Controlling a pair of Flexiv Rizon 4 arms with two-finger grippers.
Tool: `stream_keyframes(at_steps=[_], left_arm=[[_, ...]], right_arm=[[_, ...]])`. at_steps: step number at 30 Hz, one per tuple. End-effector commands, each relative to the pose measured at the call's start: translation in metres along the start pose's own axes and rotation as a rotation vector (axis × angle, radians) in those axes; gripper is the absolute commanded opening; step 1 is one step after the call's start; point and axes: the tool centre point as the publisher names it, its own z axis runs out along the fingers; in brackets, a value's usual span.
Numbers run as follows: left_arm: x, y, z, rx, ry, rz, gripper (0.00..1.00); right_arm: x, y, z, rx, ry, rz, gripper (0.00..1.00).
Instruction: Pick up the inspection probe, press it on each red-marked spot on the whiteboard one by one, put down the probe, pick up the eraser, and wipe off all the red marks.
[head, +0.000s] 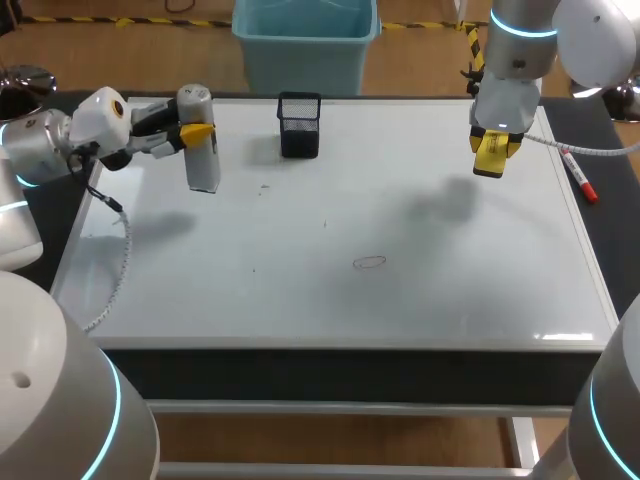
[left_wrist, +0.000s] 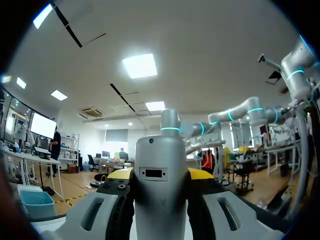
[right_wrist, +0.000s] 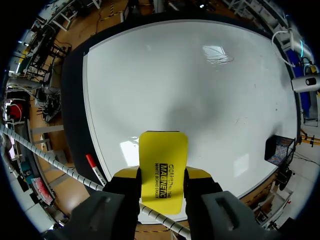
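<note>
1. Whiteboard (head: 400, 300) (right_wrist: 190, 75): glossy white surface covering most of a dark-edged table (head: 40, 230). It carries a faint oval outline (head: 370, 263) nearer the robot than the black mesh cup and slightly towards the right arm's side, plus a few tiny specks.
2. Black mesh cup (head: 299, 125) (right_wrist: 279, 150): stands upright at the board's far edge.
3. Inspection probe (head: 200, 150) (left_wrist: 160, 190): grey and upright, on the left-arm side of the mesh cup. Its lower end is clear of the board.
4. Left gripper (head: 197, 133) (left_wrist: 160, 176): comes in sideways, yellow tips clamped on the probe's upper body from both sides.
5. Eraser (head: 492, 158) (right_wrist: 162, 160): yellow block held above the board, well to the right-arm side of the mesh cup.
6. Right gripper (head: 490, 155) (right_wrist: 161, 175): points downward, fingers closed against the eraser's two sides.
7. Red-capped marker (head: 580, 178) (right_wrist: 95, 167): lies on the dark table top just beyond the board's right edge, farthest from the mesh cup.
</note>
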Motion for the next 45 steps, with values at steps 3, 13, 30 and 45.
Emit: stream_keyframes(at_steps=[3,13,30,45], left_arm=[[0.001,-0.001,0.001,0.001,-0.002,0.002,0.0],[0.001,-0.001,0.001,0.001,-0.002,0.002,0.0],[0.001,-0.001,0.001,0.001,-0.002,0.002,0.0],[0.001,-0.001,0.001,0.001,-0.002,0.002,0.0]], right_arm=[[-0.016,0.047,0.001,0.034,-0.027,-0.025,0.0],[-0.06,0.147,-0.002,0.044,-0.001,-0.038,0.0],[-0.136,0.232,0.024,0.02,0.04,-0.157,0.0],[-0.172,0.238,0.049,-0.021,0.012,-0.23,0.0]])
